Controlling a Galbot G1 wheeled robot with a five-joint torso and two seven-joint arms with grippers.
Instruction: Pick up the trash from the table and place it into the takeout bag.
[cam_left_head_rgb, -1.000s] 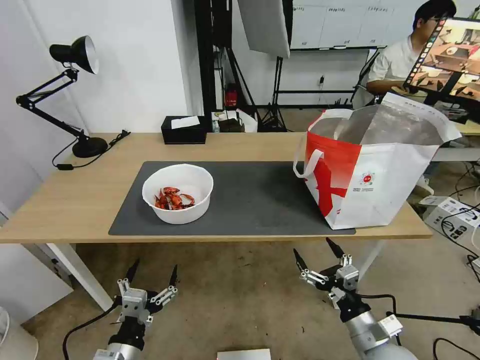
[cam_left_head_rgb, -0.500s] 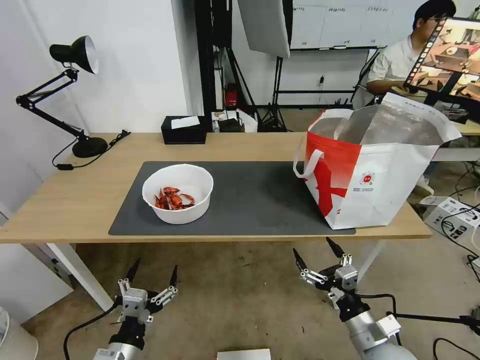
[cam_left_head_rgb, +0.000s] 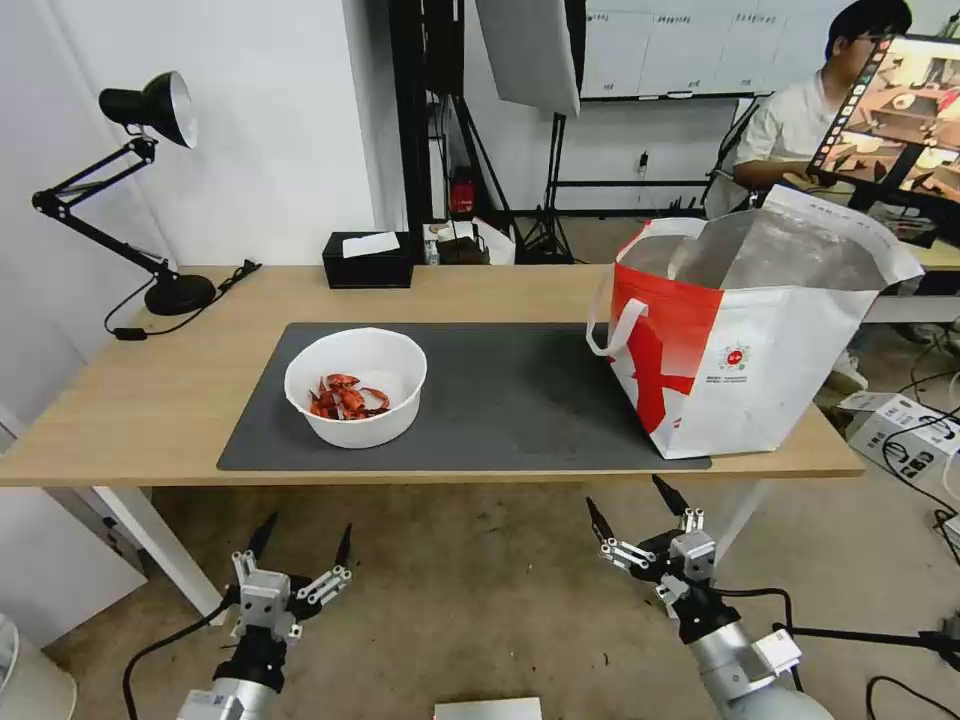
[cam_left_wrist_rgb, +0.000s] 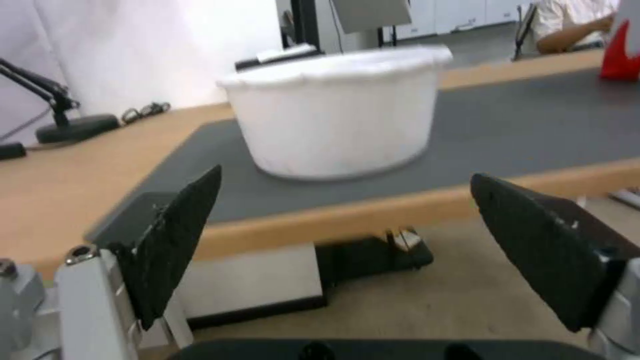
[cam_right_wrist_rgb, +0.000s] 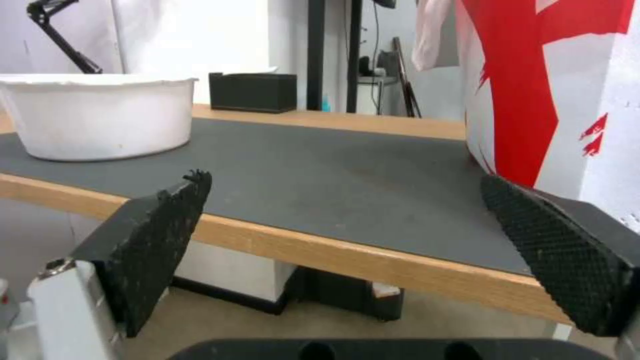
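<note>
From the head view, the long light-wood desk (cam_left_head_rgb: 150, 390) carries a dark grey mat (cam_left_head_rgb: 500, 400). A white bowl (cam_left_head_rgb: 356, 387) with red shellfish shells in it sits on the mat's left part. The red-and-white takeout bag (cam_left_head_rgb: 745, 340) stands upright at the mat's right end, its silver-lined mouth gaping. A black tissue box (cam_left_head_rgb: 368, 260) rests at the far edge of the desk, and a black lamp (cam_left_head_rgb: 140, 190) stands at the far left corner. Both arms hang low in front of the desk, over the floor: the left pincer (cam_left_head_rgb: 300, 538) below the bowl's side, the right pincer (cam_left_head_rgb: 632, 505) below the bag's side, each spread wide and holding nothing.

In the left wrist view, the left pincer (cam_left_wrist_rgb: 347, 220) frames the desk edge between its wide-set black fingers (cam_left_wrist_rgb: 177, 235), with the bowl (cam_left_wrist_rgb: 337, 117) just beyond on the mat (cam_left_wrist_rgb: 520, 125).

In the right wrist view, the right pincer (cam_right_wrist_rgb: 343, 220) is likewise wide apart and empty, level with the desk edge. The bowl (cam_right_wrist_rgb: 100, 117) lies off toward one finger, the bag (cam_right_wrist_rgb: 547, 90) close by the other, and the tissue box (cam_right_wrist_rgb: 253, 92) far behind.
</note>
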